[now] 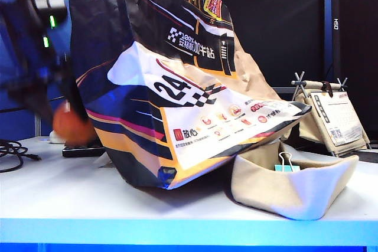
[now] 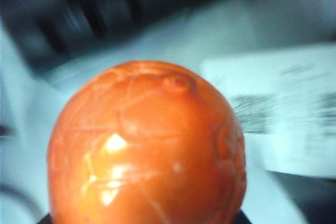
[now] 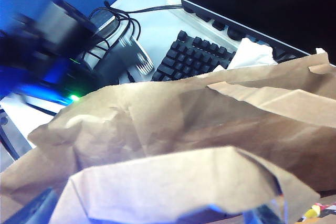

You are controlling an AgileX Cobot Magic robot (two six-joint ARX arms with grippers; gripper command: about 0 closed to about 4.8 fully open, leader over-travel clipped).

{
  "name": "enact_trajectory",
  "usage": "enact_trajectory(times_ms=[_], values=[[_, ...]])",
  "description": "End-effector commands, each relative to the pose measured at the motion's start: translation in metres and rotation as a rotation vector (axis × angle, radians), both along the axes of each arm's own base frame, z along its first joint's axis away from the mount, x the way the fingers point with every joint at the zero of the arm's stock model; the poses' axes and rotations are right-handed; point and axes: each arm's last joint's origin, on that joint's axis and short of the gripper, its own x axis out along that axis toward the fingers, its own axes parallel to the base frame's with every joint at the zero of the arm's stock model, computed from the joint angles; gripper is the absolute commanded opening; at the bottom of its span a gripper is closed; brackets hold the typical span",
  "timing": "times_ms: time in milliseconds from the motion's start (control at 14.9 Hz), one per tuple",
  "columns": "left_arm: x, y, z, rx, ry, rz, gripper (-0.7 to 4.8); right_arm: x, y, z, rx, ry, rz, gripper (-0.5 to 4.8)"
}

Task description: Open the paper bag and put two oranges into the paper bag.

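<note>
your left gripper is clamped on an orange, which fills the left wrist view, and holds it just off the table beside the left wall of the paper bag. your right gripper is outside the exterior view; its jaws stand wide apart, its camera above the bag's brown kraft mouth. right of the bag sits a beige fabric tray with a binder clip.

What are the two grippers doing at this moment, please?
Left gripper: closed on an orange, left of the paper bag.
Right gripper: out of the exterior view, above the bag.
</note>
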Motion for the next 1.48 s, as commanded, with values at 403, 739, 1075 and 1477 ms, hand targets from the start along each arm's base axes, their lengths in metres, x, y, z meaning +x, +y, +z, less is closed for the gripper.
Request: enact_trajectory(times_ms=[403,739,1075,1477], values=[[-0.073,0.015,0.132,-0.023,-0.404,0.042,-0.06,-0.002,-0.001,0.004,0.019,-0.018,0.0,4.58],[-0.104,0.01,0.203,-0.355,-0.554,-0.169,-0.06,-0.002,-0.001,0.004,0.019,-0.018,0.0,4.58],[-0.107,0.001,0.193,-0.52,-0.367,-0.254,-0.06,-0.002,-0.001,0.005,0.02,-0.02,0.0,4.58],[-0.1,-0.026,0.181,-0.421,-0.334,-0.252,-0.06,-0.002,0.0,0.005,0.028,-0.021,0.001,4.58]])
